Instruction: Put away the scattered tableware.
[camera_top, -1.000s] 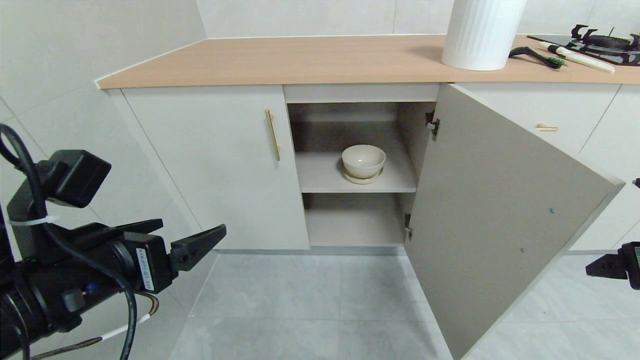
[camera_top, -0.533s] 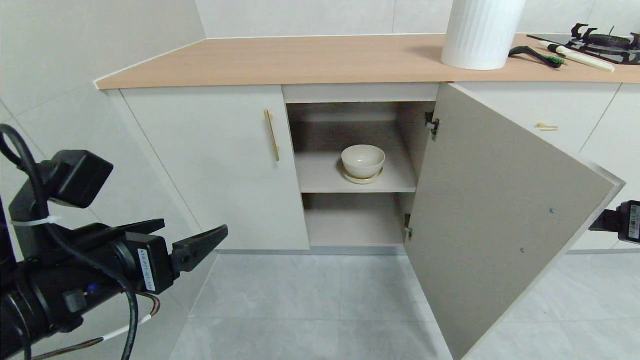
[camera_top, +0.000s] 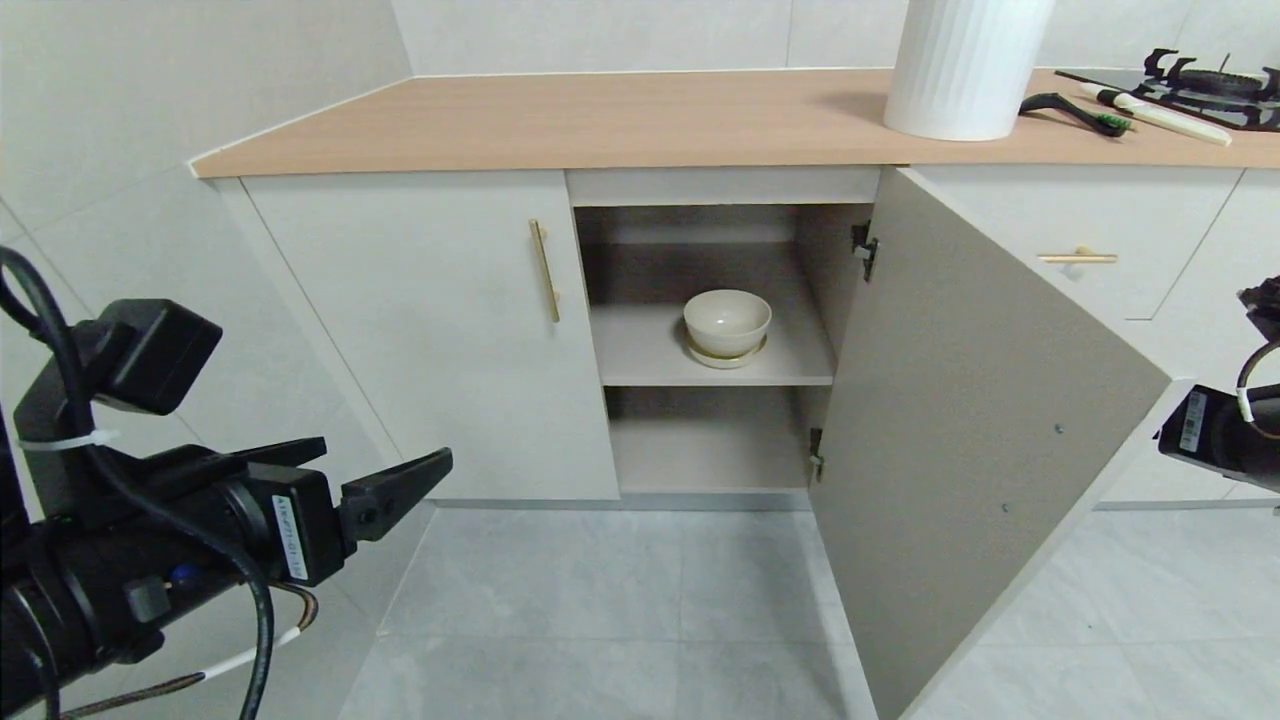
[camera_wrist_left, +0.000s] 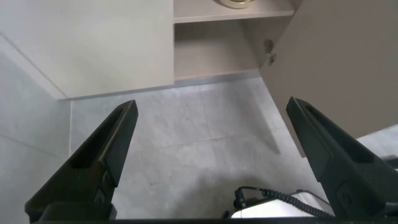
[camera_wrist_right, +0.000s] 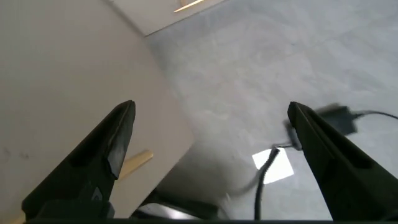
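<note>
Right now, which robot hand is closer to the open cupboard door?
Right. The right gripper is beside the outer edge of the open cupboard door; the left gripper is far across, low before the closed door.

Little here can be made out as words or figures. A white sticker (camera_top: 288, 538) on the left gripper (camera_top: 386, 452) carries fine print, and a second sticker (camera_top: 1192, 422) on the right gripper (camera_wrist_right: 211, 112) shows barcode-like lines, both too small to read clearly

Head high, frontal, right wrist near open door (camera_top: 960, 400)
</note>
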